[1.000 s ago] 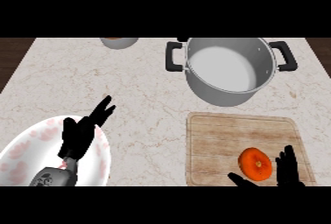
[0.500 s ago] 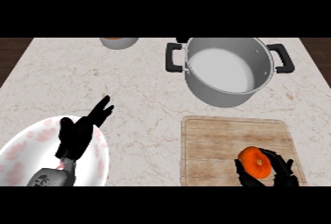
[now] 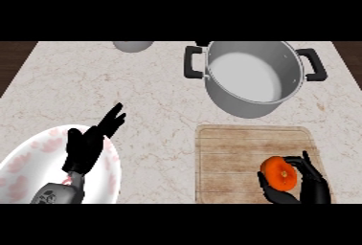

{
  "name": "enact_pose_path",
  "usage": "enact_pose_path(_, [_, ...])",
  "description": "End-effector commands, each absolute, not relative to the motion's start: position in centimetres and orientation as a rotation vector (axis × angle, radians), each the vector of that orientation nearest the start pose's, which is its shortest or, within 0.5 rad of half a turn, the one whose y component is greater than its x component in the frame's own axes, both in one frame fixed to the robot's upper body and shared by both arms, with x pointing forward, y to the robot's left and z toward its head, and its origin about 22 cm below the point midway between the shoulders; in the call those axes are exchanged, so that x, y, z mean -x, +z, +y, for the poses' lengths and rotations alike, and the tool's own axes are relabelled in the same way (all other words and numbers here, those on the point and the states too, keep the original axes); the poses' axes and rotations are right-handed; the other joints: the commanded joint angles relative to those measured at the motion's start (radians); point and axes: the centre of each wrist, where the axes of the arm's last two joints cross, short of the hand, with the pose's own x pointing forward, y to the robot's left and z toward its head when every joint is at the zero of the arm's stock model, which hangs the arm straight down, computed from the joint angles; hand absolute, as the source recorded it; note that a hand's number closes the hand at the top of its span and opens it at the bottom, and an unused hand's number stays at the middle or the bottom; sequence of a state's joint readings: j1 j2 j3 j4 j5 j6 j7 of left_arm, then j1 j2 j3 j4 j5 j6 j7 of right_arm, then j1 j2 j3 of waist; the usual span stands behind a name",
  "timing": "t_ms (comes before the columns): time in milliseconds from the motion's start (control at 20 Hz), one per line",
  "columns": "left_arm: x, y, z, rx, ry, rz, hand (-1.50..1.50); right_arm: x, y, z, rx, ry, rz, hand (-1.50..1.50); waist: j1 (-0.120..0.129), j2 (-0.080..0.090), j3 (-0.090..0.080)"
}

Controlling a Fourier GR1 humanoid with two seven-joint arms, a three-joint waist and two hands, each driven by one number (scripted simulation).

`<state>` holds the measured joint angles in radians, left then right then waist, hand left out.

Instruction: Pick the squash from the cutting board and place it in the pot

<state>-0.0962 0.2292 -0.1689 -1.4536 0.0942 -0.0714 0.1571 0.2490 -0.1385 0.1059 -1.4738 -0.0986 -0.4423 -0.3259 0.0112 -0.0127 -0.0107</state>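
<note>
1. The counter (image 3: pixel 155 91) has a pale marbled top that fills most of the head view.
2. A wooden cutting board (image 3: pixel 233 158) lies on the counter at the lower right, its grain and grooves running across it.
3. The orange squash (image 3: pixel 280 173) sits at the board's lower right part, near the right edge.
4. The right hand (image 3: pixel 305 187) comes in from the lower edge and curls round the squash: its fingers (image 3: pixel 311 167) wrap the right side and the thumb shows at the lower left of the fruit.
5. From this view it cannot be told whether the squash rests on the board or is raised just off it.
6. The grey metal pot (image 3: pixel 247 79) stands on the counter beyond the board, toward the upper right, well apart from the squash.
7. The pot has two black handles, one on the left side and one on the right, and its pale inside holds nothing that shows.
8. The pot's lower wall comes close to the board's far edge in the view.
9. A white plate (image 3: pixel 28 162) with faint pink marks lies at the lower left of the counter.
10. The left hand (image 3: pixel 86 148) shows above the plate, its fingers straight and spread, pointing up and to the right; it holds nothing.
11. A small grey bowl (image 3: pixel 132 46) is partly cut off at the counter's far edge, left of the pot.
</note>
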Motion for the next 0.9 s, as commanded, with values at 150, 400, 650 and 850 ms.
enact_pose_path(150, [-26.4,-0.2,22.0,0.122,-0.363,-1.336,0.0,-21.7,-2.1,-32.7,0.162,0.315,-1.628,1.5,0.106,0.041,0.02])
enact_pose_path(400, [-26.8,-0.2,21.7,0.125,-0.356,-1.316,0.0,-25.2,2.9,-38.9,0.027,0.476,-1.732,1.5,0.097,0.045,0.022])
enact_pose_path(650, [-27.2,0.2,21.7,0.12,-0.353,-1.314,0.0,-26.9,7.2,-45.7,0.002,0.571,-1.795,1.5,0.09,0.045,0.022])
enact_pose_path(850, [-27.2,-0.1,22.0,0.101,-0.359,-1.317,0.0,-28.5,9.0,-48.3,0.047,0.644,-1.855,1.5,0.088,0.043,0.02])
